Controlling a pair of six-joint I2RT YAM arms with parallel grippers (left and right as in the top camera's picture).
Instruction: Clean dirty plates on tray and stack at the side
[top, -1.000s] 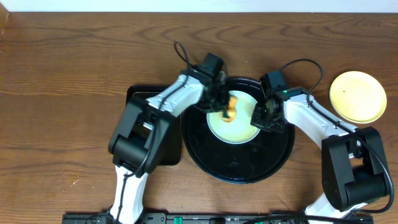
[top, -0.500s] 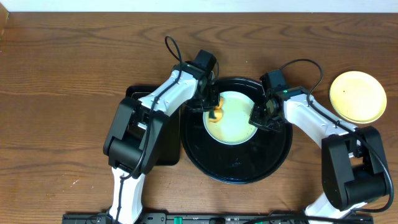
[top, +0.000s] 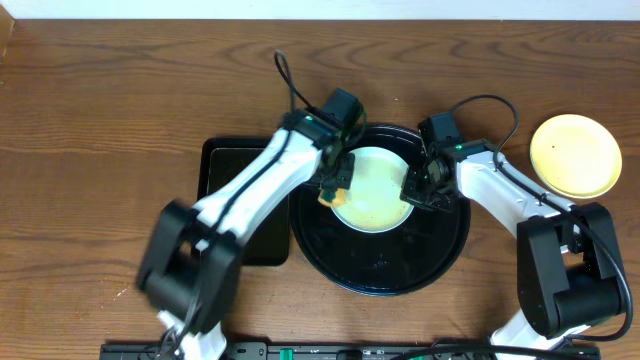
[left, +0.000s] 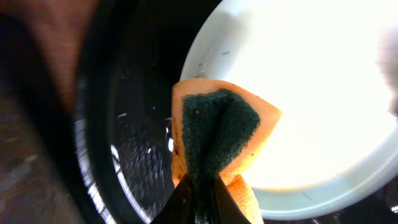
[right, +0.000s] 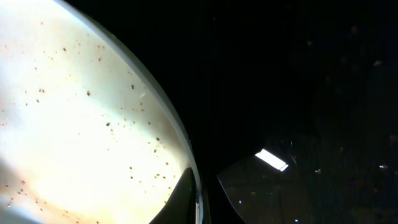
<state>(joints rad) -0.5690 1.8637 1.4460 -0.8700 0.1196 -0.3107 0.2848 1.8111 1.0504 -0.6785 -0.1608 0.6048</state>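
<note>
A pale mint-green plate (top: 375, 190) lies in the upper half of the round black tray (top: 385, 272). My left gripper (top: 336, 186) is shut on an orange sponge (left: 219, 132) with a dark green scouring face, which is folded and held up above the plate's left edge. Fine brown specks dot the plate (right: 81, 118) in the right wrist view. At the plate's right side, my right gripper (top: 417, 190) is shut on its rim, one finger above and one below it. A pale yellow plate (top: 574, 155) rests on the bare wooden table at the right.
A smaller rectangular black tray (top: 238, 170) sits just left of the round one, partly under my left arm. Cables loop above both wrists. Bare wood-grain tabletop lies at the far left and along the back.
My left gripper has moved the sponge from the plate's upper middle to its left edge, and the left arm has swung. The right gripper and the plate stayed put.
</note>
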